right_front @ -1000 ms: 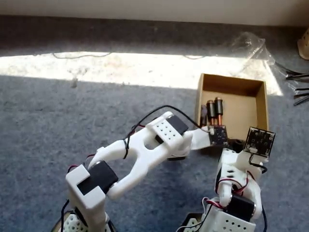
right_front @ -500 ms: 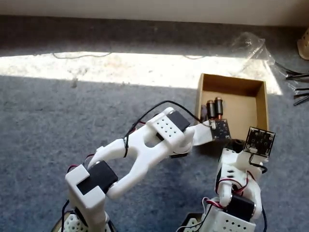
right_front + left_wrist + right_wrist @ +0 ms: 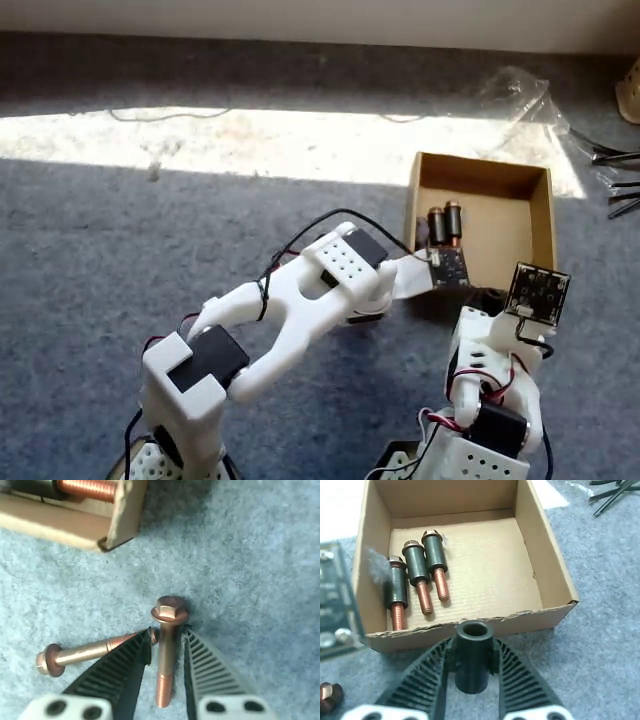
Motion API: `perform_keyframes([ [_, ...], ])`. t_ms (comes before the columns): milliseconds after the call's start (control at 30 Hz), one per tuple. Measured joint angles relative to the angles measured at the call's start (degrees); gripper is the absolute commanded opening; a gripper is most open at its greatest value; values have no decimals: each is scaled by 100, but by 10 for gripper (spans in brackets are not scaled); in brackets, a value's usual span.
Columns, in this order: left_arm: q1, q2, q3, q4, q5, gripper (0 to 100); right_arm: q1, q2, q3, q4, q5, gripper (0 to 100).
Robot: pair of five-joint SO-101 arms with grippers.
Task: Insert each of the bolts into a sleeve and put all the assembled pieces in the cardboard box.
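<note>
**A:** Bolt first. Where is it, and how would it handle?

**B:** It lies on the grey carpet, just outside the corner of the cardboard box. It looks like solid coppery metal, so I'd expect it to be stiff, fairly heavy and slick on the threads. I'd grip the plain shank just under the flanged hex head.

**A:** And the left gripper?

**B:** It's released. The jaws straddle the shank with a thin gap on each side. One tip touches a second bolt lying beside it, which may get nudged.

**A:** The other arm?

**B:** The right gripper is clenched on a black sleeve, bore upward, near the box. The sleeve looks rigid and smooth. Three assembled pieces already lie inside.
</note>
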Motion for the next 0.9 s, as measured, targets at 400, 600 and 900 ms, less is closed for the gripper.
perform_keyframes([
  [400,-9,26,88,-229,0,99,0,0,0,0,0,5],
  [600,88,18,563,-800,-35,100,0,0,0,0,0,5],
  [900,105,18,668,-993,-26,97,0,0,0,0,0,5],
])
